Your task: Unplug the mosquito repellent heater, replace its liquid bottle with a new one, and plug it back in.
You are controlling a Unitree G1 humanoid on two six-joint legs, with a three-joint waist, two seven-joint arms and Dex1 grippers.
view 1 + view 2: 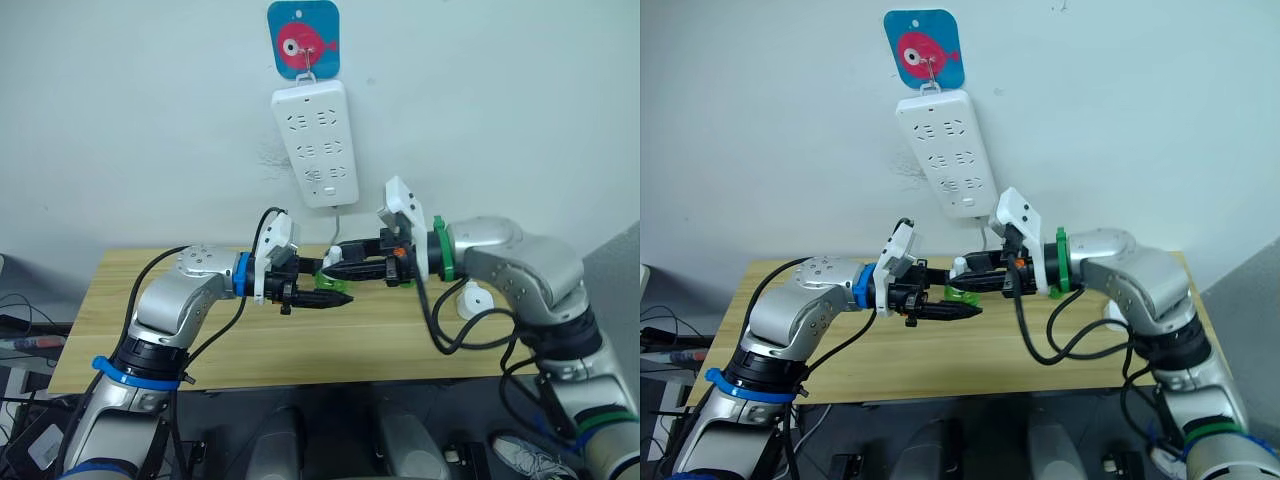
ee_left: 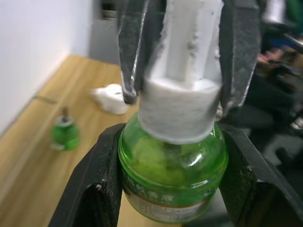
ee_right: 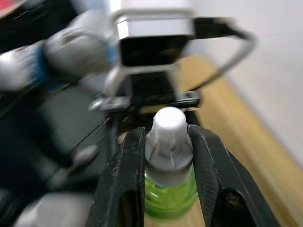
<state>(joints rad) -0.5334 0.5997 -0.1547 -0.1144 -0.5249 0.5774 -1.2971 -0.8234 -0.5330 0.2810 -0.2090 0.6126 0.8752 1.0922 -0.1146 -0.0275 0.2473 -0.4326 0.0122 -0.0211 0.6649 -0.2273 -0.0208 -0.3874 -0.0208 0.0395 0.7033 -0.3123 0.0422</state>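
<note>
While both arms meet over the worktop (image 1: 120, 330), we judge the cap is coming off the new bottle.
Our left end effector (image 2: 170, 156) clamps the green bottle (image 2: 170, 175) by its body; our right end effector (image 3: 166, 142) pinches its white cap (image 3: 168, 135). Next we need a twist and a straight pull apart. We count two green bottles, the second bottle (image 2: 65, 135) standing on the worktop, one mosquito repellent heater (image 1: 472, 300) unplugged at far right, and one power strip (image 1: 315, 143) on the wall.
</note>
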